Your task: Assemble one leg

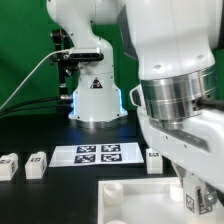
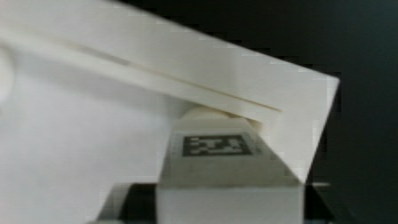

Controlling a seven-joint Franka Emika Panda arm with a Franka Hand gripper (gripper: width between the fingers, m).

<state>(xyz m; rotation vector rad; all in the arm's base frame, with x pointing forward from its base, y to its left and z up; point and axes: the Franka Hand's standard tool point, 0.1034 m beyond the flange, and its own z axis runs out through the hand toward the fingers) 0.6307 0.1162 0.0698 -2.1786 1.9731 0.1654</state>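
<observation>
In the wrist view my gripper (image 2: pixel 222 200) is shut on a leg (image 2: pixel 221 150), a white block with a black-and-white marker on its face. Its far end meets a corner of the large white tray (image 2: pixel 107 110), close to the raised rim. Dark fingers (image 2: pixel 135 203) show on either side of the leg. In the exterior view the gripper (image 1: pixel 194 190) hangs over the tray (image 1: pixel 125 200) at the exterior view's lower right, and the held leg is largely in view below the arm. Three more legs lie on the table (image 1: pixel 8 166), (image 1: pixel 37 164), (image 1: pixel 155 160).
The marker board (image 1: pixel 98 153) lies flat between the loose legs, behind the tray. The robot's white base (image 1: pixel 95 95) stands at the back with a cable running off to the exterior view's left. The arm's wrist (image 1: pixel 175 95) fills the exterior view's right.
</observation>
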